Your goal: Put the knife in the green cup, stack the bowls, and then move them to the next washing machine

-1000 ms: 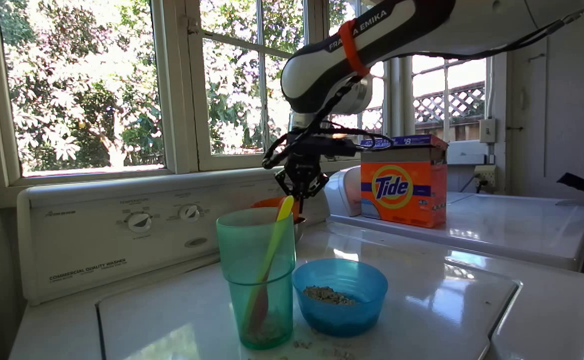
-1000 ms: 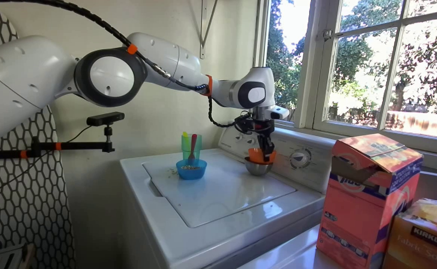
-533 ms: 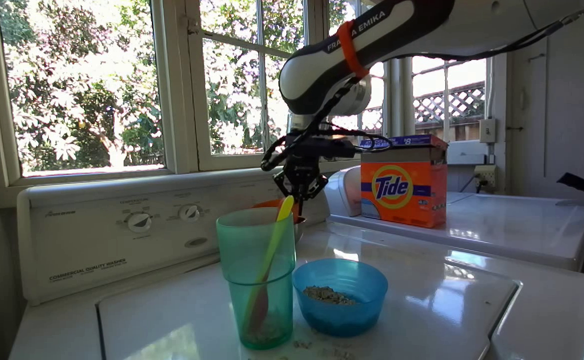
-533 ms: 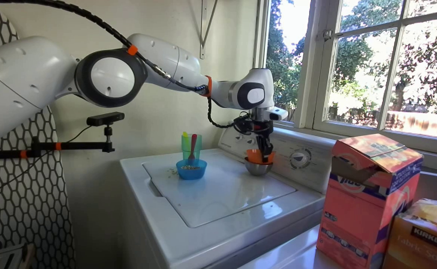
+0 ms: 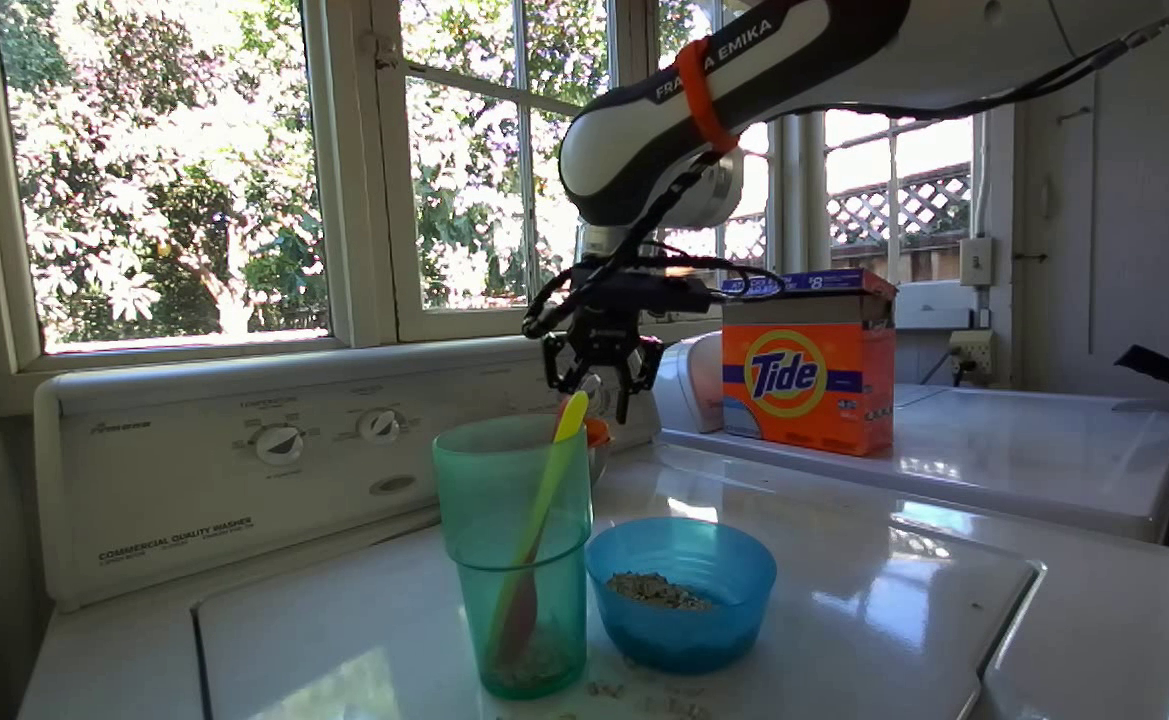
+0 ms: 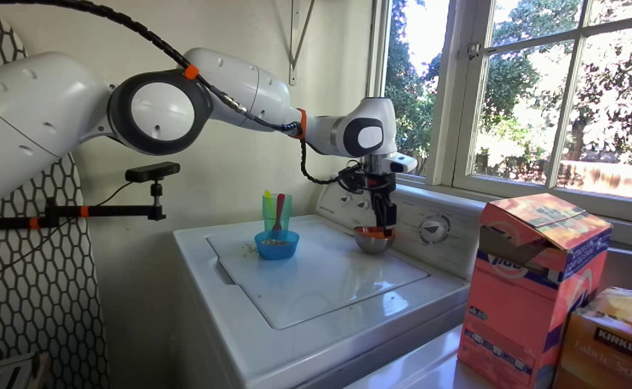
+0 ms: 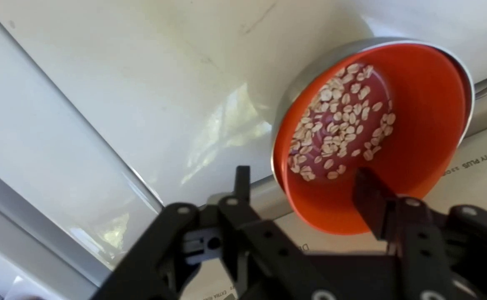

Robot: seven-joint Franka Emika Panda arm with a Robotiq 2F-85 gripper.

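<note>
I have my black fingers (image 7: 242, 183) spread apart at the small round orange plastic bowl (image 7: 428, 104): in the wrist view one of them stands outside its rim and the other reaches over its inside, with the rim showing between the two; whether I touch it I cannot tell. Pale oat flakes (image 7: 345, 128) lie scattered in the orange bowl. Around the orange bowl is a silvery round metal bowl (image 6: 372, 246), in which it sits nested. The pair rests on the glossy white tabletop (image 5: 844, 650) of a white top-loading washing machine (image 6: 207, 329), whose dialled control panel (image 5: 194, 480) rises just beside the orange bowl. Well apart from the orange bowl, on the same tabletop, a tall translucent teal-green plastic tumbler (image 5: 474, 500) stands upright; the slim yellow-green plastic knife (image 5: 574, 412) leans inside it with one end above the rim, and a reddish-pink plastic utensil (image 6: 279, 208) shares the tumbler. On that same side of the orange bowl, likewise well apart from it, sits a wider light-blue plastic bowl (image 5: 684, 640) with more flakes in it; loose flakes (image 5: 604, 690) lie on the tabletop there. In another direction from the orange bowl, on a neighbouring white machine (image 5: 1044, 430), stands an orange cardboard Tide box (image 5: 804, 375).
</note>
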